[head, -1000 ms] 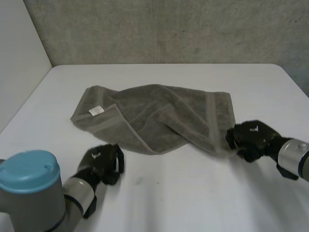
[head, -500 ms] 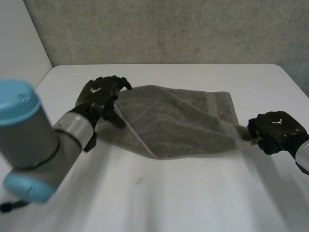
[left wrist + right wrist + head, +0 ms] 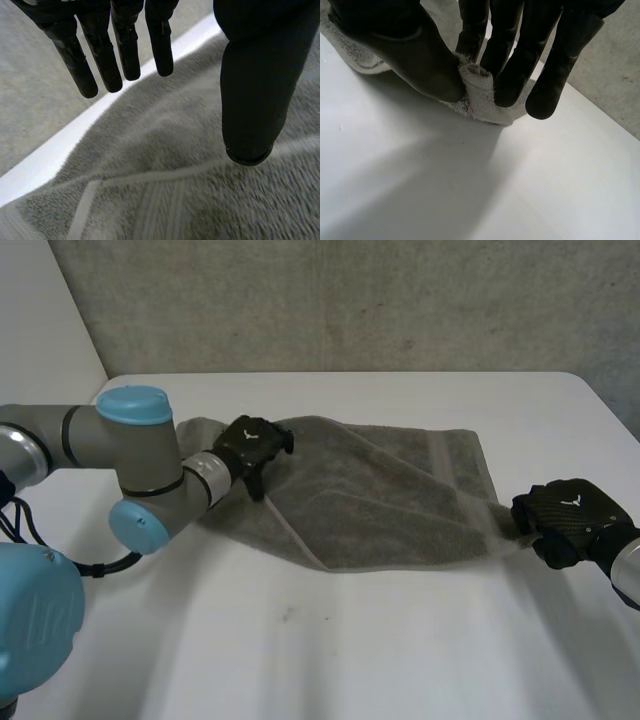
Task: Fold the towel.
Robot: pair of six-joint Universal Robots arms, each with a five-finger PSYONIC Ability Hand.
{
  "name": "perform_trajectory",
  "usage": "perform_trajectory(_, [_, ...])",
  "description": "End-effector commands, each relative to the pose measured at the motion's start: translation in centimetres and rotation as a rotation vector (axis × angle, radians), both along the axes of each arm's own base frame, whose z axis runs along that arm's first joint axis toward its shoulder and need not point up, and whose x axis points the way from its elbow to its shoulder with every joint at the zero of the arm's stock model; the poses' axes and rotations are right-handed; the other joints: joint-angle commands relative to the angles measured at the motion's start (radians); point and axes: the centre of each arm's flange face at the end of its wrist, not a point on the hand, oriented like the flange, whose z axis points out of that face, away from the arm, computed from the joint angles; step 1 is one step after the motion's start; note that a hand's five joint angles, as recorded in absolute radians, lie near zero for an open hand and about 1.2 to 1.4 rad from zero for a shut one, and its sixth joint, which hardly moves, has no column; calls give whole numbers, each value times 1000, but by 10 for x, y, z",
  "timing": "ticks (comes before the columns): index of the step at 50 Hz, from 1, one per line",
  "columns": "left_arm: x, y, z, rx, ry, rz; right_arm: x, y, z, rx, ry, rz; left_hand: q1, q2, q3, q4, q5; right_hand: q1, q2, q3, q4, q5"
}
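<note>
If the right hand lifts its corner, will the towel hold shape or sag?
Probably sags: the towel lies in soft folds, and its corner crumples where the right hand pinches it. The fuzzy pile probably grips rather than slips. Pushed, it would likely bunch up rather than slide.

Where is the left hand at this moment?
In the head view, the left hand is over the towel at its left end, near the far edge, fingers straight. The right hand pinches the towel's opposite corner.
</note>
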Motion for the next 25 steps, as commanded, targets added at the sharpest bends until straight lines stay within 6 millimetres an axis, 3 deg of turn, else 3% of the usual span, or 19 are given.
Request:
perform_trajectory(1, [2,11,-7,5,-112,-68,-1,-1,-2,-3,18,4,92,89,88,90,88,53,58,57,51,53])
perform_trajectory(25, [23,7,-1,60,-164,-6,-1,-1,-4,0,24,3,415,412,411,413,411,53,58,57,51,53])
